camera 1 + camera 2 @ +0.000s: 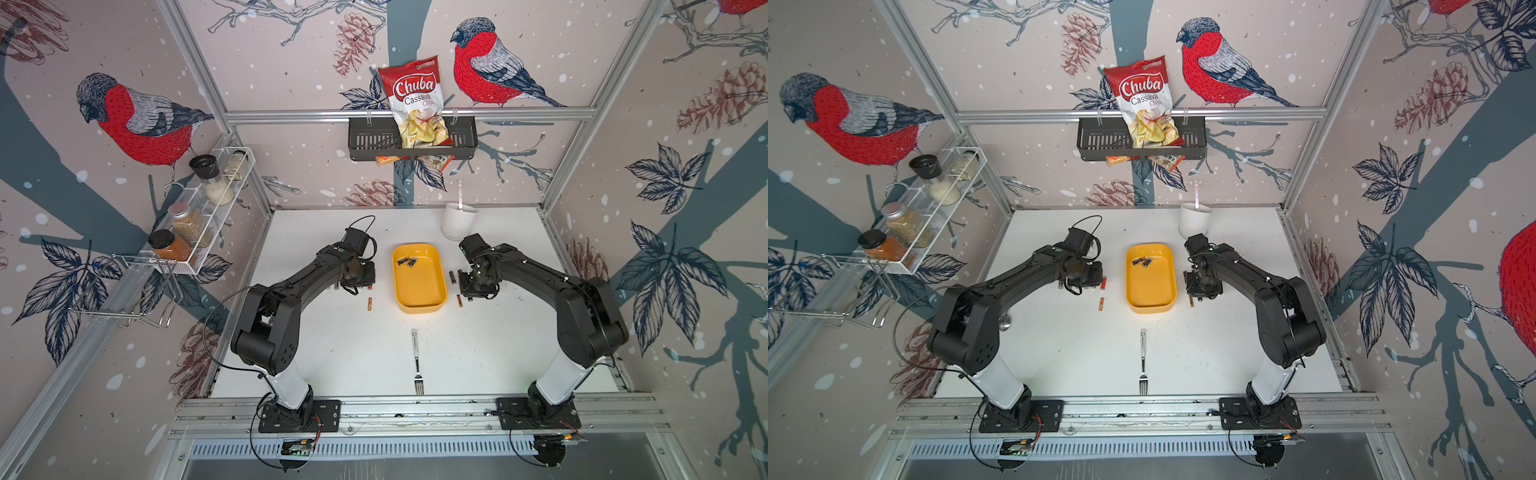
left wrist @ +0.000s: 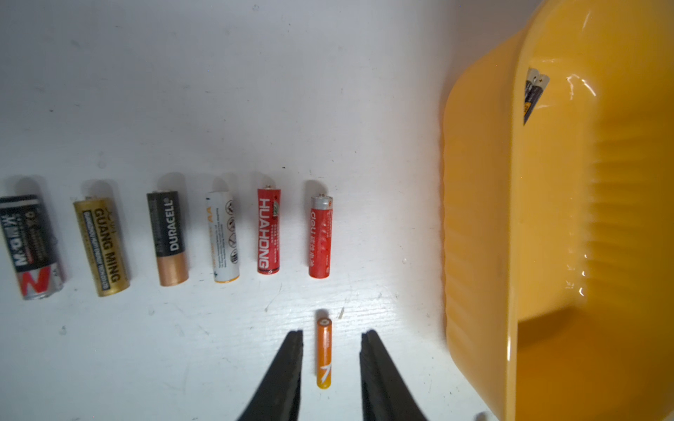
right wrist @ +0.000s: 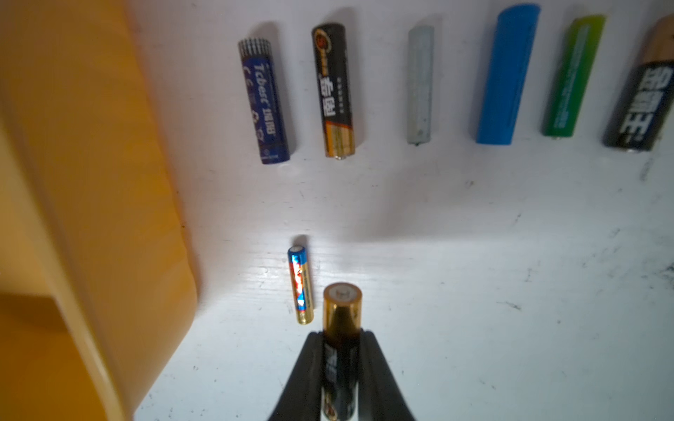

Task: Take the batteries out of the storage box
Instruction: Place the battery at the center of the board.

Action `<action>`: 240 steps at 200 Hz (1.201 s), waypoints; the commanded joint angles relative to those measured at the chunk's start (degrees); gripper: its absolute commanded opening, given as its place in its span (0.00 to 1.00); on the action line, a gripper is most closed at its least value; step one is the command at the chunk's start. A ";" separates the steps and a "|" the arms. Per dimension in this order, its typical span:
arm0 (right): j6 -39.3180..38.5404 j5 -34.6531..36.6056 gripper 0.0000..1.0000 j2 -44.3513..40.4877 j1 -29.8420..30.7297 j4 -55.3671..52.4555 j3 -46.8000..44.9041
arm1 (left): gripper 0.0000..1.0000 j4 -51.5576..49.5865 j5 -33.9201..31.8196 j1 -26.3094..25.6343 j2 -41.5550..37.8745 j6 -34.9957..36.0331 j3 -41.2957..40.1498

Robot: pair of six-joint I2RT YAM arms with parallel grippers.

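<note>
The yellow storage box [image 1: 419, 305] [image 1: 1150, 306] sits mid-table between my arms, with a few black batteries [image 1: 407, 262] [image 1: 1142, 262] [image 2: 531, 95] left at its far end. In the left wrist view my left gripper [image 2: 332, 333] is open, its fingers either side of a thin orange battery [image 2: 324, 351] [image 1: 369, 304] that lies on the table untouched. Beyond that one lies a row of several batteries [image 2: 269, 231]. My right gripper [image 3: 341, 333] is shut on a black-and-gold battery [image 3: 342, 310], beside a small blue-and-gold battery [image 3: 301, 286]. Another row of batteries [image 3: 333, 91] lies beyond.
A silver fork [image 1: 417, 361] lies near the table's front. A white cup [image 1: 459, 220] stands at the back right. A black wall basket [image 1: 365, 139] holds a chips bag [image 1: 415, 104]. A spice rack [image 1: 208, 208] hangs on the left wall.
</note>
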 commanded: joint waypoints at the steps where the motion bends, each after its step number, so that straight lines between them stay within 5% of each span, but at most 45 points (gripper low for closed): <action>1: -1.70 -0.37 0.21 0.73 -0.44 2.65 -1.30 | 0.32 -0.97 -0.30 0.11 -0.02 0.44 0.13; 240: -3.42 -0.13 0.26 4.70 -0.83 4.00 -1.94 | 0.32 -1.13 -0.38 -0.23 0.69 -0.18 0.28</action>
